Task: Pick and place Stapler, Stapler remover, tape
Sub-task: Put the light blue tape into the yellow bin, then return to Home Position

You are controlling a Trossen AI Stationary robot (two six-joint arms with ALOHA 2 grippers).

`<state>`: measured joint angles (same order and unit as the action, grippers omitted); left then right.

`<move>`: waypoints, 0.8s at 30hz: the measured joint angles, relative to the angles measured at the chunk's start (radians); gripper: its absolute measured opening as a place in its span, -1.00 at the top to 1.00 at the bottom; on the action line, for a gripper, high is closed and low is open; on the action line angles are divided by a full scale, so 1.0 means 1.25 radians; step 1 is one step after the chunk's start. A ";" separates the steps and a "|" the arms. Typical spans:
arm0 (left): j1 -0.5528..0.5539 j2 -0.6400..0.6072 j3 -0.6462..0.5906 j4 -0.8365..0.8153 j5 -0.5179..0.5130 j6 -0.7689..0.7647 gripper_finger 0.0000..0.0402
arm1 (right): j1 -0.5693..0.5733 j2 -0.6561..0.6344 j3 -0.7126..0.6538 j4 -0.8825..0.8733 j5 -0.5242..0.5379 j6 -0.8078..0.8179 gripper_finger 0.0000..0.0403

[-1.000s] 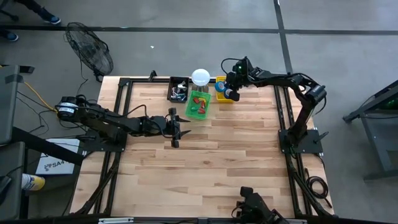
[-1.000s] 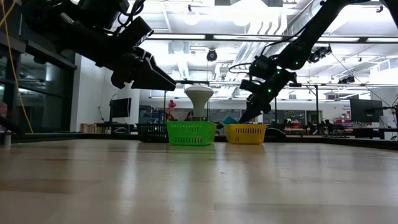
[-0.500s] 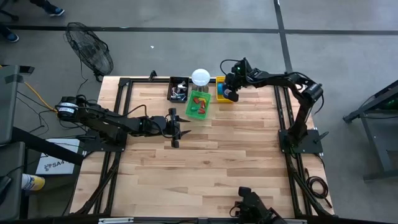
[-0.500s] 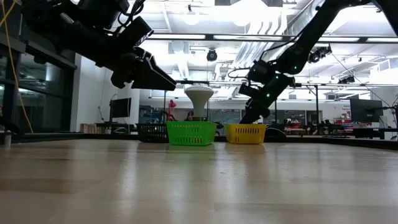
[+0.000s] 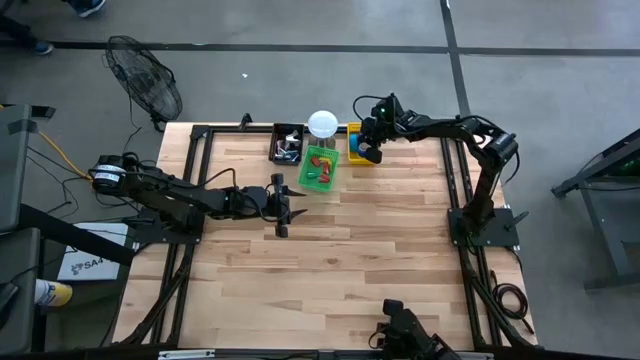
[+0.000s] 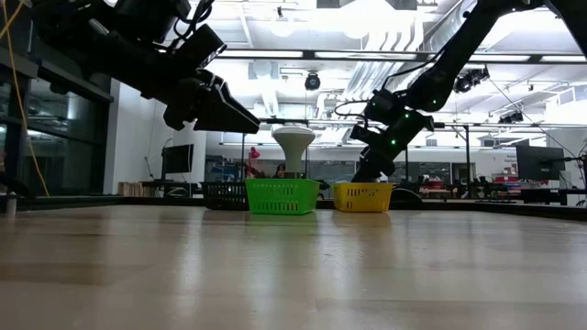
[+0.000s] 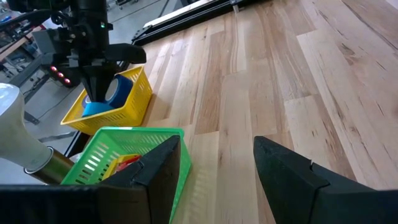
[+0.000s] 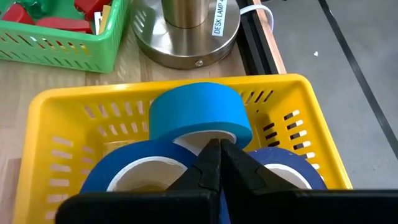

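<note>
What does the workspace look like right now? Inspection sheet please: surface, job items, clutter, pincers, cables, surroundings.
Surface: wooden table, bare in the middle and front.
Job's things: blue tape rolls in the yellow basket; red items, type unclear, in the green basket; a black basket with contents too small to tell.
Clutter: white-topped desk lamp behind the green basket.
Pincers: right pincer over the yellow basket, fingers shut, tips among the rolls; left pincer open, above bare table near the green basket.
Cables: yellow cable hanging in the air on the left side.
Surroundings: floor fan behind the table's left corner.
</note>
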<state>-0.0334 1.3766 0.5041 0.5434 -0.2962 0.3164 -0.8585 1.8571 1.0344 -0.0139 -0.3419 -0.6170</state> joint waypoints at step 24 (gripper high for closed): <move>0.001 -0.046 -0.008 -0.018 -0.111 0.049 0.02 | 0.001 -0.235 -0.003 -0.244 -0.018 0.035 1.00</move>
<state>-0.0326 1.3185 0.4945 0.5214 -0.4353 0.3774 -0.8570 1.5630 1.0309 -0.3189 -0.3646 -0.5728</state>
